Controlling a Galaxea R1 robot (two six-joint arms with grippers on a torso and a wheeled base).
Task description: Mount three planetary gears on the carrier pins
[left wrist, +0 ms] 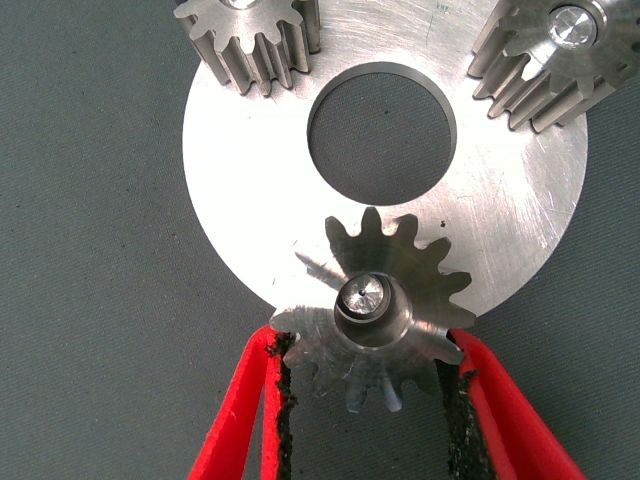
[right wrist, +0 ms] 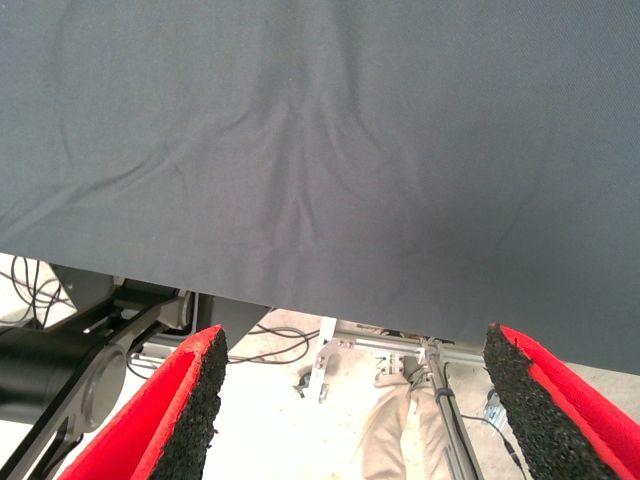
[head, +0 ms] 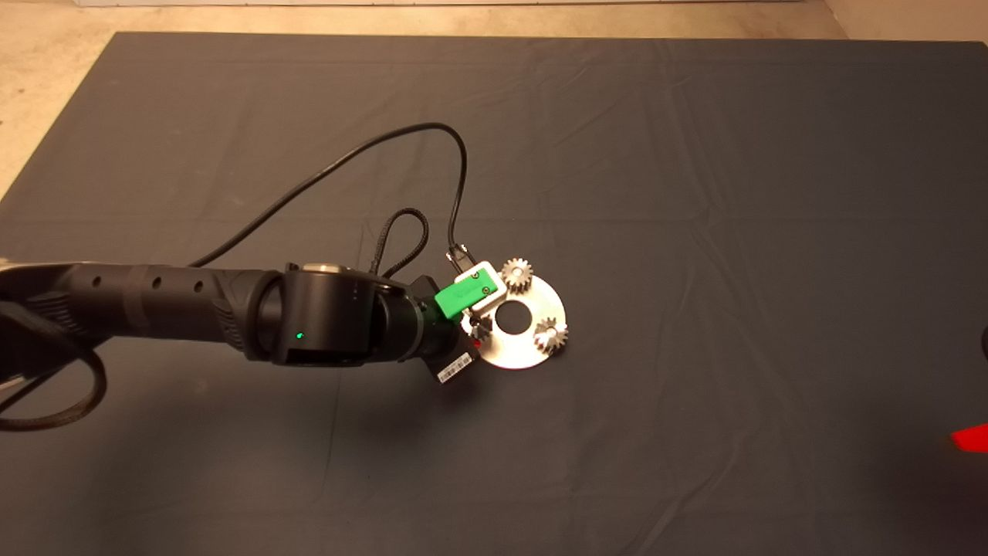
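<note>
The shiny silver disc (head: 513, 351) lies mid-mat. Two planetary gears (head: 516, 274) (head: 551, 334) sit on its carrier pins. My left gripper (head: 477, 328) is over the disc's left edge, where its body partly hides the third gear. In the left wrist view the third gear (left wrist: 375, 310) sits over a pin (left wrist: 362, 296) whose tip shows through its hole. My left gripper (left wrist: 370, 345) has its red fingers (left wrist: 250, 400) against that gear's two sides. The other two gears (left wrist: 255, 35) (left wrist: 560, 55) stand across the disc (left wrist: 250, 180). My right gripper (right wrist: 350, 400) is open and empty, parked at the lower right edge (head: 971, 439).
A black cable (head: 363, 154) loops from the left wrist across the mat behind the disc. The mat's edge and the floor, with a metal frame and a person's leg (right wrist: 400, 420), show in the right wrist view.
</note>
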